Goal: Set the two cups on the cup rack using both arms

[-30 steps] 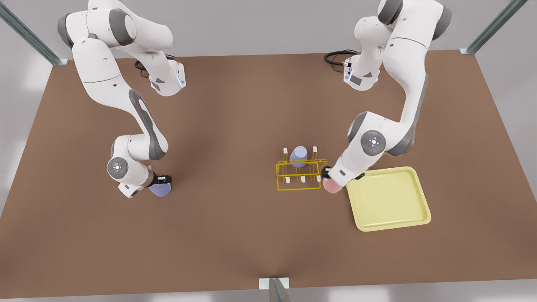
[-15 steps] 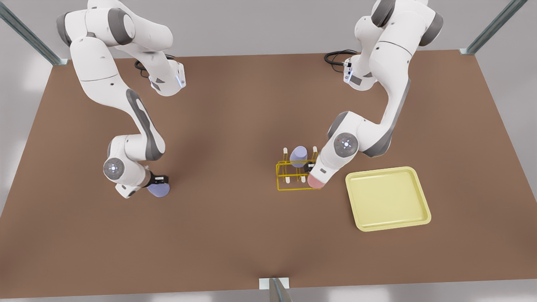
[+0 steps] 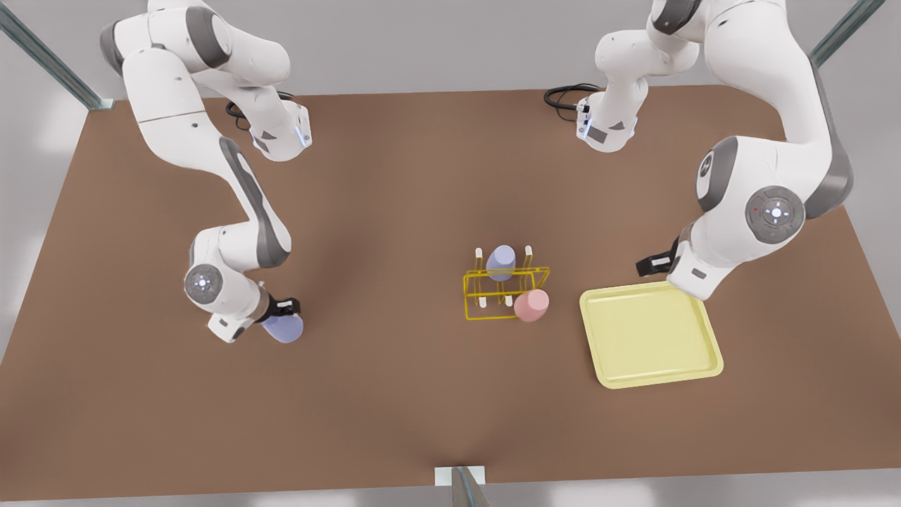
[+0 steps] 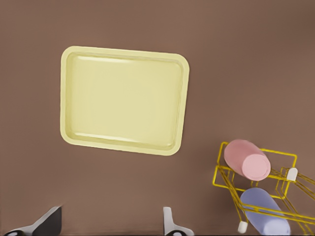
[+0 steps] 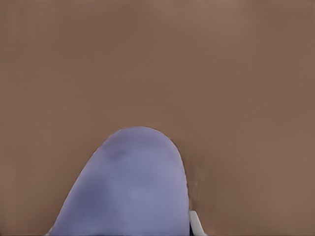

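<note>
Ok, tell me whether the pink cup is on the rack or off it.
On. The pink cup sits on a peg at the cup rack corner nearest the tray; the left gripper hovers open above the tray.

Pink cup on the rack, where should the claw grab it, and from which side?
Pinch the pink cup across its round sides near the closed end, which tilts up off the cup rack corner toward the tray. Probably come from there with the open left claw; the right claw holds a lavender cup.

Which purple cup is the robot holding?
The lavender cup at the front view's left, far from the yellow rack, gripped by the right gripper. The other lavender cup sits on the rack, untouched.
</note>
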